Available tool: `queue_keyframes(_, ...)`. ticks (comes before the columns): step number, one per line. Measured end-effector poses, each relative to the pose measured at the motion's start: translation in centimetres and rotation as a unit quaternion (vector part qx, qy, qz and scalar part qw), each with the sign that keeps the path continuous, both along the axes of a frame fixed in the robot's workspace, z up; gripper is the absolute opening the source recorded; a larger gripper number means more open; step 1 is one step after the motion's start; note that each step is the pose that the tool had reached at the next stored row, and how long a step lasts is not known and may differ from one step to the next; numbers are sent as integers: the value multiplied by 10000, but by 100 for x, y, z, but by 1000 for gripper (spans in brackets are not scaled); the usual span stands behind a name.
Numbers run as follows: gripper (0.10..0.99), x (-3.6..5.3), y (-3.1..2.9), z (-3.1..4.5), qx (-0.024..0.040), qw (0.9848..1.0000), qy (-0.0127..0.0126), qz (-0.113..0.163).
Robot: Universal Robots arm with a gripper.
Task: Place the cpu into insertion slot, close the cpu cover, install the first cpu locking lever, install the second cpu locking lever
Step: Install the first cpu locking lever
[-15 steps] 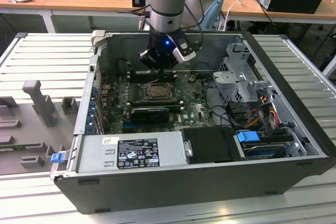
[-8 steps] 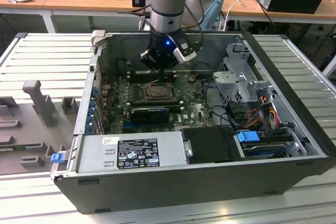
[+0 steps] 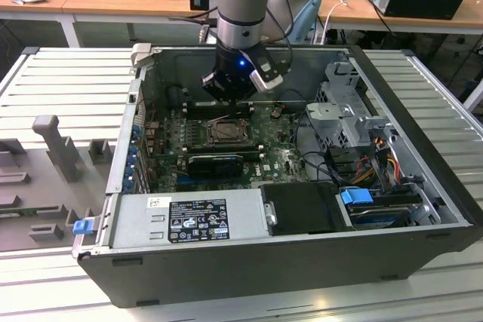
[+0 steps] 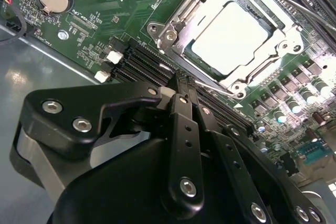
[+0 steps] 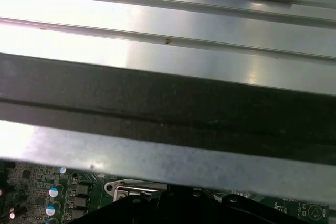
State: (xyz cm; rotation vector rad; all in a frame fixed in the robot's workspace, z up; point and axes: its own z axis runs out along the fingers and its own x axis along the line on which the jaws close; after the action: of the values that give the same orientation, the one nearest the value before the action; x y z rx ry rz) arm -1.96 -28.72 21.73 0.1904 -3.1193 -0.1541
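Silver-topped square cpu (image 4: 231,38) already sits in the dark metal-rimmed insertion slot (image 4: 202,17), silvery cpu cover (image 4: 286,32) down — black gripper (image 4: 181,85) pressed together, empty, just beside; approach the levers slowly.

A: What sits on the ribbed metal table (image 3: 60,81)?
B: 1 open computer case (image 3: 423,209), with its green board (image 3: 279,160) lying flat inside.
A: And the arm?
B: The gripper (image 3: 235,90) hangs inside the case, just beyond the insertion slot (image 3: 226,132), near the back wall. The power supply (image 3: 189,220) lies along the near edge.
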Motion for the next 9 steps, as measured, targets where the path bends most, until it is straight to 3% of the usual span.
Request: queue_keyframes(9, 106, 24, -13, -35, 0, 10000, 0, -7)
